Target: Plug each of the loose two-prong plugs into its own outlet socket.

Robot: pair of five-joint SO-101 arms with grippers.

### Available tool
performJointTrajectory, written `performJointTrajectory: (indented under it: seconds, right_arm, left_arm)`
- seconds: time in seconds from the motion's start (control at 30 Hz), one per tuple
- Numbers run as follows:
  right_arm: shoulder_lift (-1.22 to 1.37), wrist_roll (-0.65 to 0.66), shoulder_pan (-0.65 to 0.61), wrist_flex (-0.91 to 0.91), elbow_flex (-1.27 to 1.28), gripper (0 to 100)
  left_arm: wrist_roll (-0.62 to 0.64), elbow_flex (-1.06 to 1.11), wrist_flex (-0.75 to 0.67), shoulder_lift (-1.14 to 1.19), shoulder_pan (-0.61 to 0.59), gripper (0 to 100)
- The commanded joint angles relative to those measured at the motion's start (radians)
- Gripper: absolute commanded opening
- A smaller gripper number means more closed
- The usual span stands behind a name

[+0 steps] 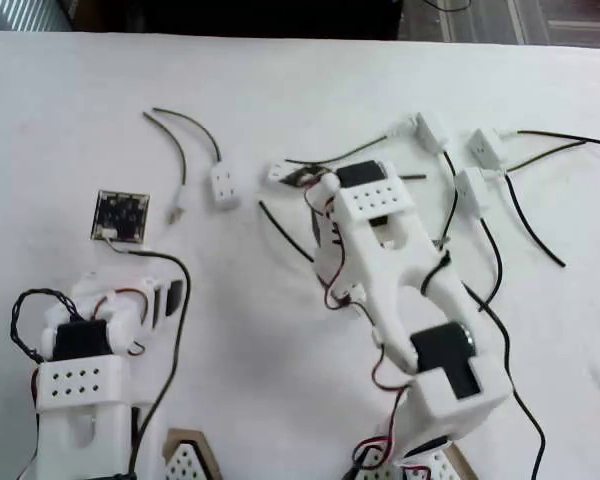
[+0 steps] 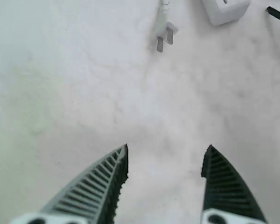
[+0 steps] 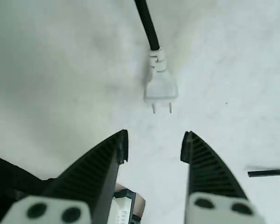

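Hovering above the tabletop (image 3: pixel 51 70), the right end effector (image 3: pixel 154 140) spreads wide, a white plug (image 3: pixel 161 88) lying just beyond its tips; the left end effector (image 2: pixel 168 154), equally wide, faces a second plug (image 2: pixel 164 35) beside an outlet socket (image 2: pixel 224 9) farther off.

Beside the plug (image 2: pixel 164 35) in the left wrist view, the socket block (image 2: pixel 224 10) is cut off by the edge, as is a black cable (image 2: pixel 277 15) past it. The plug's own cord (image 2: pixel 164 4) runs off the same edge.
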Motion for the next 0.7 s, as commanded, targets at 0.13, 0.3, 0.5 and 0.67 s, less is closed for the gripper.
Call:
performJointTrajectory:
  seconds: [0.13,0.3,0.5,0.67]
  right_arm:
    - [-0.16,0.008,0.012,-0.116,0.12,18.0]
    - [-0.166,0.008,-0.064,-0.193,0.232,18.0]
    - [-0.16,0.002,-0.113,-0.332,0.307,18.0]
    - [-0.159,0.006,-0.085,-0.435,0.37,18.0]
  left_arm:
    - [-0.008,-0.006,-0.018,-0.015,-0.007,26]
    - [-0.008,-0.006,-0.018,-0.013,-0.007,26]
    - [-0.008,-0.006,-0.018,-0.013,-0.007,26]
    - [-0.008,-0.006,-0.018,-0.013,-0.007,26]
